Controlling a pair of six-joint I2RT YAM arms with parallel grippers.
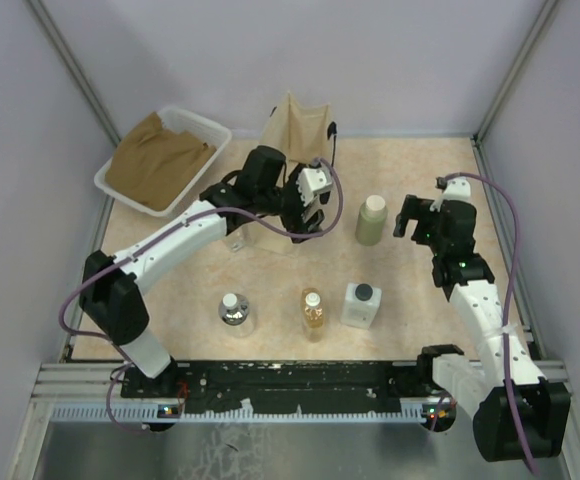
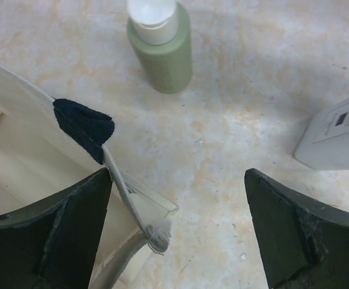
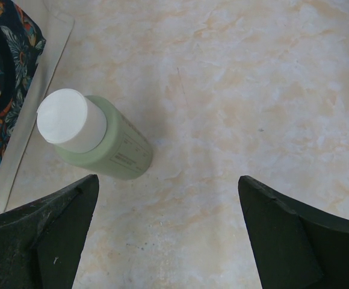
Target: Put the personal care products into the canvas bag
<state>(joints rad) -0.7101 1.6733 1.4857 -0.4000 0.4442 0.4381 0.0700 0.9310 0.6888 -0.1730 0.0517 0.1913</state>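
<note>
- Top view: the bag (image 1: 295,122) stands upright at far centre, beige with a thin black handle.
  - The olive bottle (image 1: 371,220) stands right of it.
  - The silvery bottle (image 1: 234,309), amber bottle (image 1: 312,312) and square bottle (image 1: 361,305) form a near row on the tabletop (image 1: 410,330).
  - What seems the clear bottle (image 1: 238,238) shows just on the near side of the left arm.
  - The task is judged barely begun, since no bottle is seen inside the bag.
- Left wrist: the left fingers (image 2: 72,241) are spread with the bag (image 2: 18,138) rim between them. The pale interior, as far as visible, shows no bottle.
- Right wrist: the right fingers (image 3: 48,241) are spread and empty over bare tabletop. The olive bottle (image 3: 111,147), with its cream cap, stands at the left, near the bag (image 3: 39,66), whose cloth bears a dark floral print.
</note>
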